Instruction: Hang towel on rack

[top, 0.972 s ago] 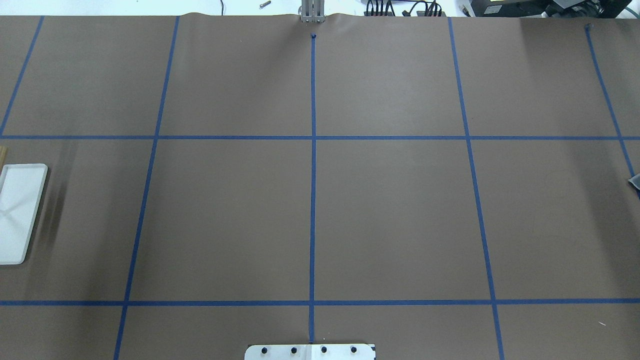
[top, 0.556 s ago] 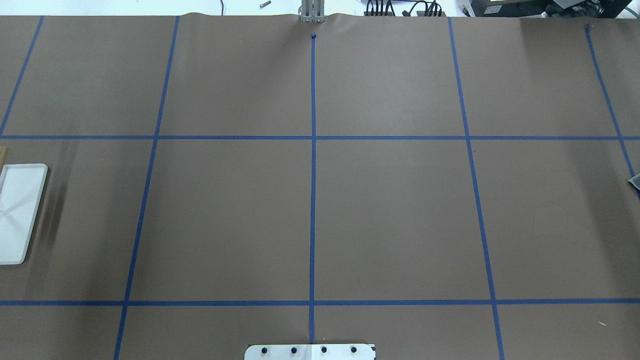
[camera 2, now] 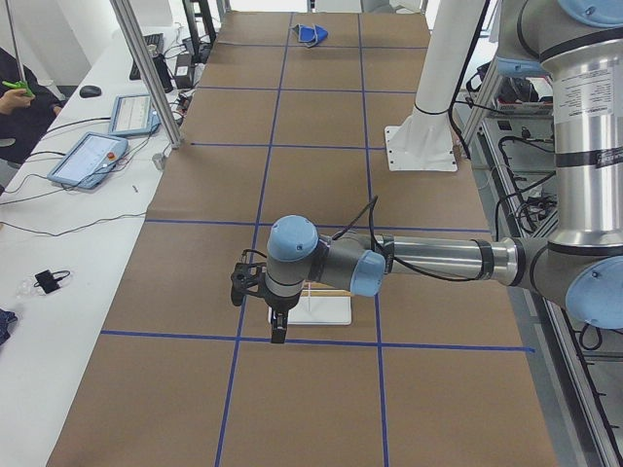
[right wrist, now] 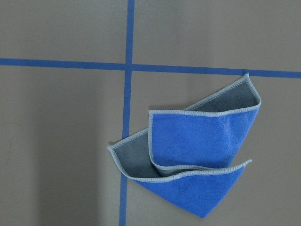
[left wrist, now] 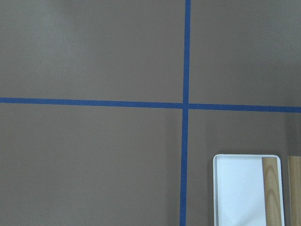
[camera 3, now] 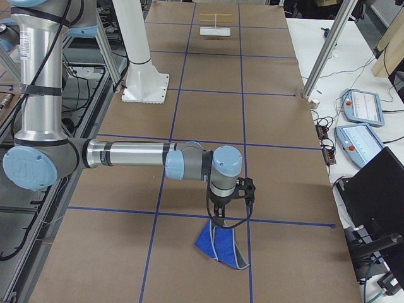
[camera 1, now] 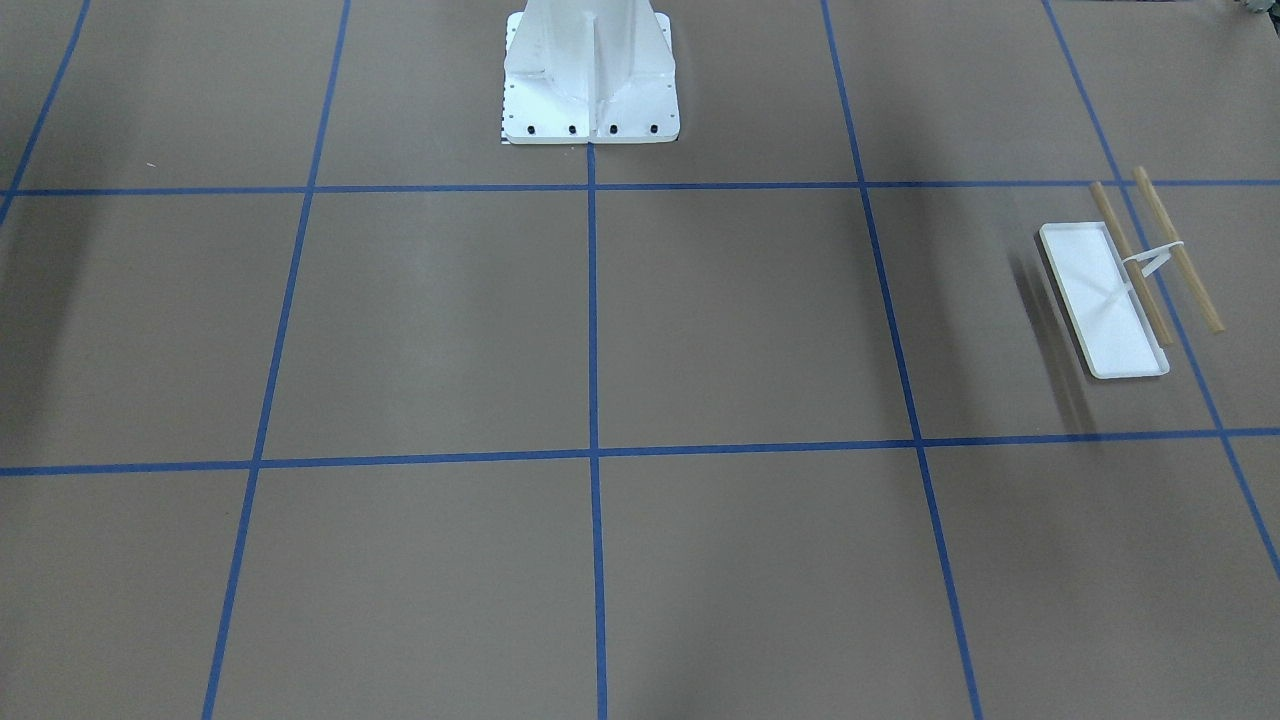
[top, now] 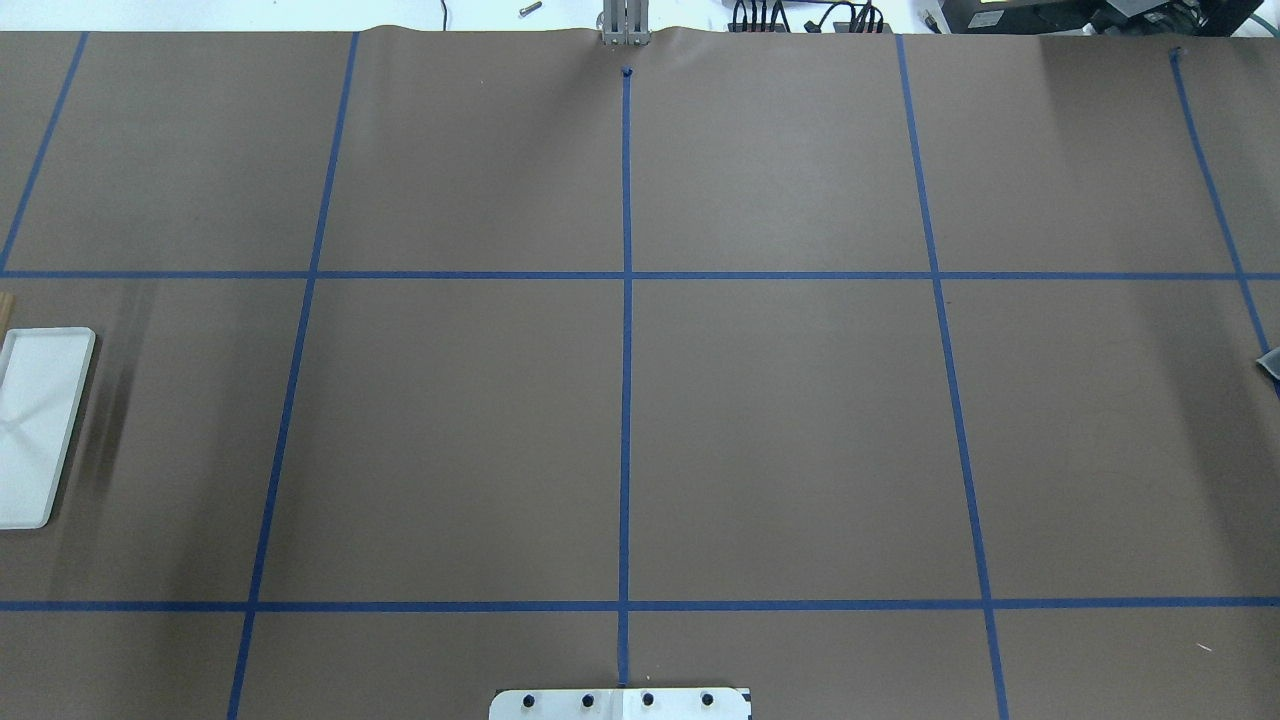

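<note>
The right gripper point(camera 3: 222, 213) points straight down from the near arm in the right side view, its black fingers well above the towel point(camera 3: 221, 247). Only that side view shows it, so I cannot tell how far its jaws are parted. Beneath it lies the small bright-blue cloth towel point(right wrist: 197, 141) with a light grey stitched border, loosely folded on itself with its darker grey underside turned up at two corners. It sits flat beside a crossing of blue tape lines on the brown paper-covered table point(top: 780, 430). The left gripper point(camera 2: 278, 329) also points down, over the near end of the rack point(camera 2: 326, 309), and again its opening cannot be judged. The small rack point(camera 1: 1100, 300) has a flat white rectangular tray base and a thin white upright carrying two parallel light-wood dowel rods. It stands at the table's other end, well apart from the towel. Between them, at the robot's edge, rises the large white bolted metal pedestal point(camera 1: 590, 70).
</note>
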`<action>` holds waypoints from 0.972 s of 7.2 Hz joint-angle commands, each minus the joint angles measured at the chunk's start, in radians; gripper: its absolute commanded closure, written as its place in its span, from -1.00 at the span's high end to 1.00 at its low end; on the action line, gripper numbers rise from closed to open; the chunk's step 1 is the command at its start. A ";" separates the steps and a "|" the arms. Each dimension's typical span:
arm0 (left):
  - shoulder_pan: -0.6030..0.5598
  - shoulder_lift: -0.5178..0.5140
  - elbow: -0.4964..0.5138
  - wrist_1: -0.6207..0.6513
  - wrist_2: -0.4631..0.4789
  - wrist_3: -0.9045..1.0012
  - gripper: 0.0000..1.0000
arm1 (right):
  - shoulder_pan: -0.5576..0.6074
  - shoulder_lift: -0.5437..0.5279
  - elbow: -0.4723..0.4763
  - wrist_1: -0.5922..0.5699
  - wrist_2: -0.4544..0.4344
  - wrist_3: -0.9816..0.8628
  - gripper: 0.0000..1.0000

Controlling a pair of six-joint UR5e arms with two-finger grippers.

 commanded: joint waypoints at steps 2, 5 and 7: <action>0.000 0.000 0.000 0.001 -0.002 -0.001 0.98 | -0.001 -0.003 -0.044 0.026 -0.008 -0.031 1.00; 0.000 0.000 0.000 0.001 -0.002 -0.001 0.98 | -0.001 -0.001 -0.052 0.024 -0.008 -0.031 1.00; 0.000 0.000 0.000 0.000 -0.002 -0.001 0.98 | -0.001 0.005 -0.172 0.140 -0.006 -0.072 1.00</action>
